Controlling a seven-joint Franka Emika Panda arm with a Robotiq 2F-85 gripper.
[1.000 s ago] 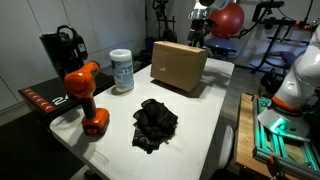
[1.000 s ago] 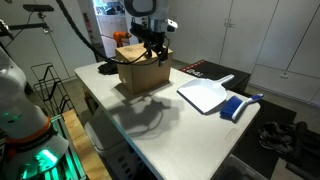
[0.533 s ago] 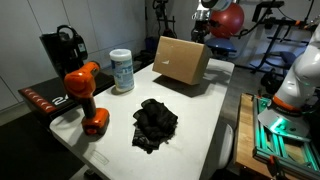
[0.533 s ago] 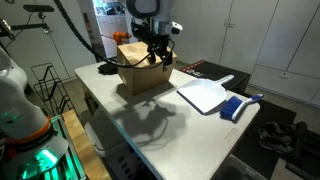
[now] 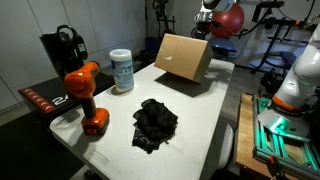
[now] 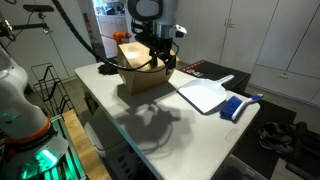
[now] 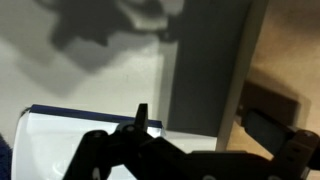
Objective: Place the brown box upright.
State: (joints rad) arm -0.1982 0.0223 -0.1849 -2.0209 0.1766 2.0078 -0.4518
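The brown box (image 5: pixel 182 58) is a plain cardboard box at the far side of the white table, tipped up off one edge with shadow under it. In an exterior view (image 6: pixel 140 78) it sits below my gripper (image 6: pixel 160 60). My gripper (image 5: pixel 203 30) is at the box's far upper edge. In the wrist view my gripper (image 7: pixel 220 130) has its dark fingers spread on either side of the box's cardboard wall (image 7: pixel 245 60), one outside and one over the brown top. I see no firm pinch on the wall.
A white canister (image 5: pixel 122 70), an orange drill (image 5: pixel 85 95) and a black cloth (image 5: pixel 155 122) lie on the near part of the table. A white dustpan (image 6: pixel 205 95) and a blue brush (image 6: pixel 238 105) lie beside the box. A black machine (image 5: pixel 62 50) stands at the wall.
The box has tilted further up, its near lower edge rising off the table. My gripper has moved a little sideways with it.
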